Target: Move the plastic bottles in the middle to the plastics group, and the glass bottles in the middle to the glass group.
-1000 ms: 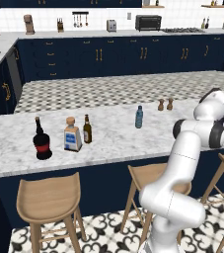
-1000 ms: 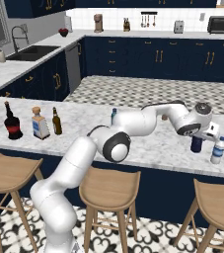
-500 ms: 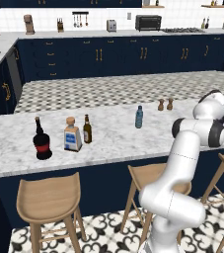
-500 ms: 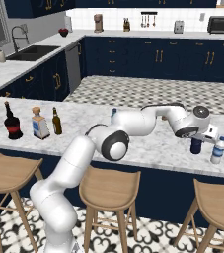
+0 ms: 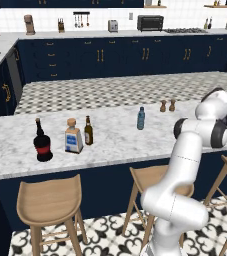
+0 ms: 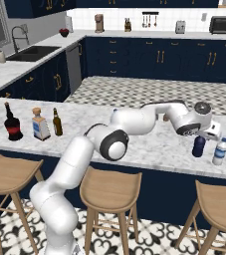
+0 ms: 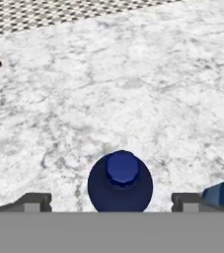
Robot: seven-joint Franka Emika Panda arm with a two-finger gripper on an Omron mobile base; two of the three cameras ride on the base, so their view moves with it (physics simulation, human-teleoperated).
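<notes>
The marble counter (image 6: 149,144) holds the dark navy bottle (image 6: 198,146), standing up just beside the pale blue-and-white bottle (image 6: 219,151). The gripper (image 7: 111,201) is spread wide around it, not pinching. Best to lift straight up so neither bottle tips.

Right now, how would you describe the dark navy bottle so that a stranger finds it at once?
On the marble counter, go to the end where the gripper hangs. The dark navy bottle stands under it: stubby, opaque, unlike the pale bottle beside it.
</notes>
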